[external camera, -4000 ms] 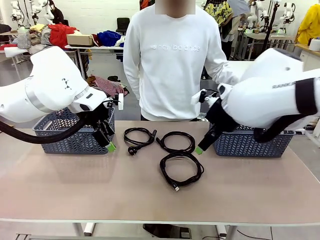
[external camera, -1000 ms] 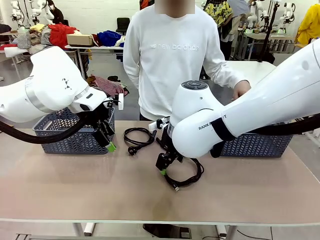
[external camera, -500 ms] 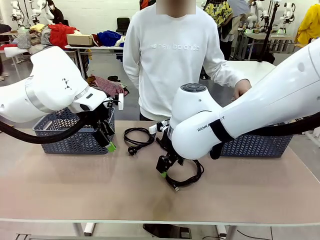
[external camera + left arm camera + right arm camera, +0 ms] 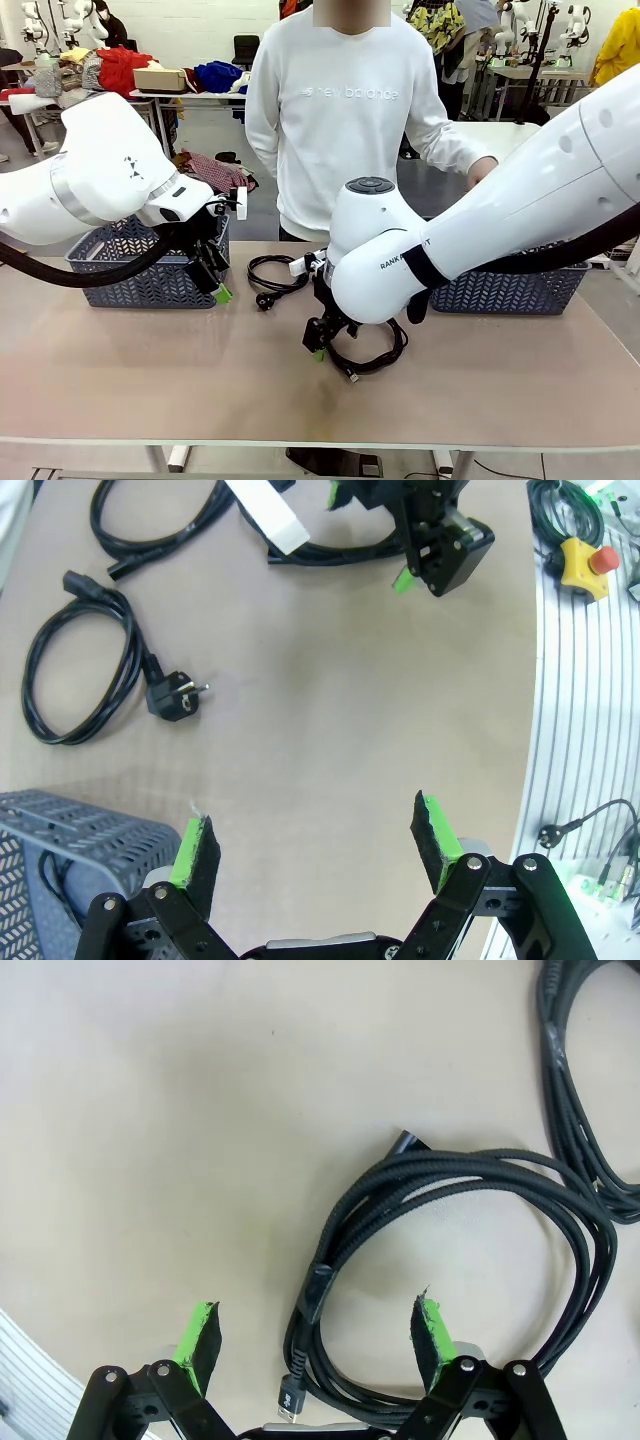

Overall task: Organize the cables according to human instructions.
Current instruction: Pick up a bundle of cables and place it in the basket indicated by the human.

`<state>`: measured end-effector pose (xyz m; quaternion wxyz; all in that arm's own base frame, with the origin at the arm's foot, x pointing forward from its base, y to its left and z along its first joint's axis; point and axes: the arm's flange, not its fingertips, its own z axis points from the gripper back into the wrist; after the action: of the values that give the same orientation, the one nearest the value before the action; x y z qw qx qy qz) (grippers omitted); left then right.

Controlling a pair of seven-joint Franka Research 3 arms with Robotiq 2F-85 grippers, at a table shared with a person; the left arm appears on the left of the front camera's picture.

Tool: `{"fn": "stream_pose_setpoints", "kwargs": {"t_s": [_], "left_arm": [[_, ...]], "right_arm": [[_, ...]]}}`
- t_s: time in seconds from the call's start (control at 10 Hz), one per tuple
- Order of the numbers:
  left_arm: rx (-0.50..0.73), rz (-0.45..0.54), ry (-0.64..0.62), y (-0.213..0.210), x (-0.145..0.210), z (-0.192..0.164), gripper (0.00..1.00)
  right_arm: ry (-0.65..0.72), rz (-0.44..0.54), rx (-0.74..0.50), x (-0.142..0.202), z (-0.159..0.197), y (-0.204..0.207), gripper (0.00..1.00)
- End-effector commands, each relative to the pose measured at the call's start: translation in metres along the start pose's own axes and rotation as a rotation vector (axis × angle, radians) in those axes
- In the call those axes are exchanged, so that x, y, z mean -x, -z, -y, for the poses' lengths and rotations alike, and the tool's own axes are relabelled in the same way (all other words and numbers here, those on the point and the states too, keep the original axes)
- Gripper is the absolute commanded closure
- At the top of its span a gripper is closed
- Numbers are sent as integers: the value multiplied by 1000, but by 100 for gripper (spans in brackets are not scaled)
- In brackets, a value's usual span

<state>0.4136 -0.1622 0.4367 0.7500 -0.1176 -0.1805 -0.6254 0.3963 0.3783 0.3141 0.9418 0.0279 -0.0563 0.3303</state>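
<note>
So the right pincer (image 4: 316, 1308) was spread wide right over the braided cable coil (image 4: 455, 1165) lying in the middle of the table (image 4: 150, 380), and the left pincer (image 4: 312, 820) hung wide open too beside the grey basket (image 4: 140, 282), well apart from the plug-ended cable (image 4: 170, 698).

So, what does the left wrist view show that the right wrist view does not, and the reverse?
Left wrist view: a cable with a chunky plug, a corner of the grey basket, a yellow box with a red button, and the right gripper seen from outside. Right wrist view: close detail of the small connector and the clip on the braided cable. Both: that braided cable, the beige table, and an open gripper at the bottom edge, the left gripper in the first.
</note>
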Motion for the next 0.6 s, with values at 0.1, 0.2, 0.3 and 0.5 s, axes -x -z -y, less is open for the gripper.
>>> {"fn": "stream_pose_setpoints", "kwargs": {"t_s": [0.1,0.2,0.3,0.5], "left_arm": [[-7,11,-12,-1,1,1,0],[-7,11,-12,-1,1,1,0],[-7,11,-12,-1,1,1,0],[-7,11,-12,-1,1,1,0]], "right_arm": [[71,-19,71,-14,-10,8,0],[78,-22,78,-15,-11,10,0],[84,-24,77,-15,-11,11,0],[90,-24,73,-17,-10,13,0]]}}
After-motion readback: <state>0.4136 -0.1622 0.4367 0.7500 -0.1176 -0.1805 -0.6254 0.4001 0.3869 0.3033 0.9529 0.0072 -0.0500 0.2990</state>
